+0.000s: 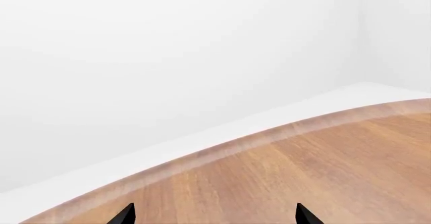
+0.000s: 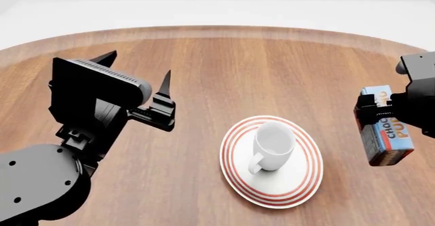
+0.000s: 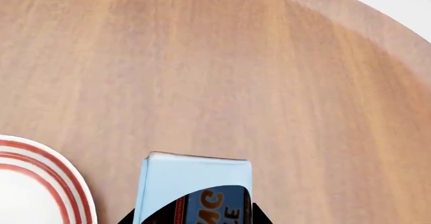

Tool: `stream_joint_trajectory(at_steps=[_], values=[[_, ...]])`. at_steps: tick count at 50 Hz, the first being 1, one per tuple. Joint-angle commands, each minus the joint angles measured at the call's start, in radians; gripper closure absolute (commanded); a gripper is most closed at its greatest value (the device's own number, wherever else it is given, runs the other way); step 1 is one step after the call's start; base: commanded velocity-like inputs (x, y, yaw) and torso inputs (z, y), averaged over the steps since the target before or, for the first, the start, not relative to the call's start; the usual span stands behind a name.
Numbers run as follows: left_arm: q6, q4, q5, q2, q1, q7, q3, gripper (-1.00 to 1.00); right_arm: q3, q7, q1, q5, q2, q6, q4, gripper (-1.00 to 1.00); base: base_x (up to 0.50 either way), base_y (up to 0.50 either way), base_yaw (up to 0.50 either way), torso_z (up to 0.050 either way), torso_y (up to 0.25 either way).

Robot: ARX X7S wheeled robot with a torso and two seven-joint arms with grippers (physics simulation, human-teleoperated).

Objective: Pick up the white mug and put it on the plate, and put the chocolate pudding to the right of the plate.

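- Head view: white mug already stands on the plate.
- Right gripper, at the plate's three o'clock, has jaws clamped on the chocolate pudding, apparently for lowering onto the counter.
- Left gripper, at nine o'clock, jaws wide, empty.

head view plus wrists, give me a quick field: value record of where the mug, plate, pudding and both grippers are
white mug: upright on the plate, handle toward the camera
plate: on the wooden table, centre right
chocolate pudding: in the right gripper, right of the plate
left gripper: open, holding nothing, left of the plate
mug step: done
pudding step: not yet released
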Motion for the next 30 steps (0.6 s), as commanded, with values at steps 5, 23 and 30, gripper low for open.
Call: stream_joint_trajectory(at_steps=[5,23,30], values=[[-0.007,-0.005,0.022,0.021,0.003,0.025,-0.021,-1.00,0.049,-0.035,-0.008,-0.007,-0.027,-0.020,0.021,1.00,0.00,0.00,0.00,0.000,0.000],[-0.006,-0.011,0.029,0.026,0.011,0.029,-0.019,-1.00,0.055,-0.043,-0.048,-0.014,-0.051,-0.076,0.092,1.00,0.00,0.00,0.00,0.000,0.000],[-0.004,-0.012,0.031,0.025,0.016,0.030,-0.019,-1.00,0.059,-0.038,-0.060,-0.011,-0.056,-0.081,0.097,1.00,0.00,0.00,0.00,0.000,0.000]])
